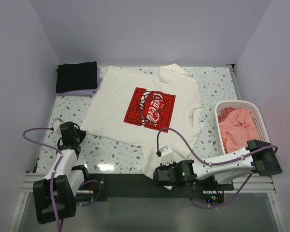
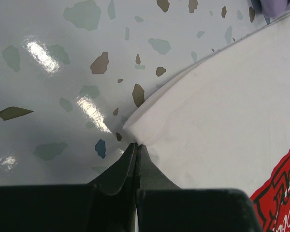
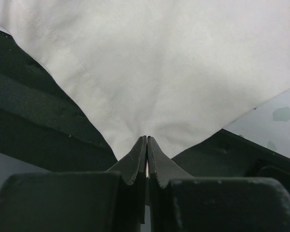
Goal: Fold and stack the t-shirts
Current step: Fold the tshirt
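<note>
The cream-white t-shirt lies spread across the bench. The white script on its red print is too small to read. The left gripper jaws are clenched on its left corner, and the right gripper jaws on its near corner. Beyond its sleeve, the black tee mostly hides the lavender tee.

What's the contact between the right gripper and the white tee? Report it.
Touching. The right wrist view shows the right gripper shut, pinching the cream-white t-shirt, with the cloth puckering into its tips.

Pale lavender walls, speckled terrazzo tabletop — glossy, glare patches, dark front rail
</note>
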Robot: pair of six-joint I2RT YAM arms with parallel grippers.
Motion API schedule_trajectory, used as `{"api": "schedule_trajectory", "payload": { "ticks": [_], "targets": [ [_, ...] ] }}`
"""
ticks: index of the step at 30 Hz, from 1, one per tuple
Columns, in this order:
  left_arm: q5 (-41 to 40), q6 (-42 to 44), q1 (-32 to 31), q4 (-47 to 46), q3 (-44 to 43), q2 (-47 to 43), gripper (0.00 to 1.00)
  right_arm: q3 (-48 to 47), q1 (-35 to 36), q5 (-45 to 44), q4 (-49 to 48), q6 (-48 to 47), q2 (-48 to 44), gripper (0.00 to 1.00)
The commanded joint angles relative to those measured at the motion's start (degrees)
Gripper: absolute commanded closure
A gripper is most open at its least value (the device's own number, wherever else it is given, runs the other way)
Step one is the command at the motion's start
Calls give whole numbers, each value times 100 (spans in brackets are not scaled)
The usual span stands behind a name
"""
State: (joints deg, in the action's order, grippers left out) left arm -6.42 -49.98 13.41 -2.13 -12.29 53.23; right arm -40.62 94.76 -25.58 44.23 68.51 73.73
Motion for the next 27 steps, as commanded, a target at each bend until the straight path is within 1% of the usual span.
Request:
{"api": "schedule_trajectory", "payload": {
  "ticks": [1, 2, 5, 6, 8, 9, 12, 16, 19, 25, 26, 27],
  "targets": [
    [-97, 14, -22, -191, -19, -94, 100, 1, 16, -430, 551, 251, -403, 98],
    [-105, 5, -23, -191, -19, -102, 100, 10, 16, -395, 552, 224, -560, 98],
    [-132, -12, -23, -191, -10, -111, 100, 107, 25, -79, 193, -118, -729, 77],
    [-141, -21, -23, -191, -1, -111, 100, 220, 16, 43, -130, -301, -720, 66],
    [-132, -30, -14, -217, 16, -85, 100, 309, 25, 290, -440, -443, -624, 59],
    [-123, -30, -14, -226, 34, -76, 100, 335, 77, 343, -668, -540, -476, 53],
    [-132, -21, -23, -226, 34, -67, 100, 239, 165, 379, -740, -645, -72, 47],
    [-141, -3, -22, -218, 17, -76, 100, 291, 201, 510, -889, -690, 176, 46],
    [-150, 5, -23, -218, 17, -59, 100, 458, 201, 633, -1074, -629, 194, 50],
    [-158, 5, -23, -244, 43, -41, 100, 696, 201, 625, -1101, -427, -17, 65],
    [-158, 5, -23, -253, 43, -32, 100, 713, 201, 625, -1066, -357, -78, 70],
    [-158, 5, -23, -261, 43, -24, 100, 766, 209, 625, -970, -312, -105, 73]
  ]
}}
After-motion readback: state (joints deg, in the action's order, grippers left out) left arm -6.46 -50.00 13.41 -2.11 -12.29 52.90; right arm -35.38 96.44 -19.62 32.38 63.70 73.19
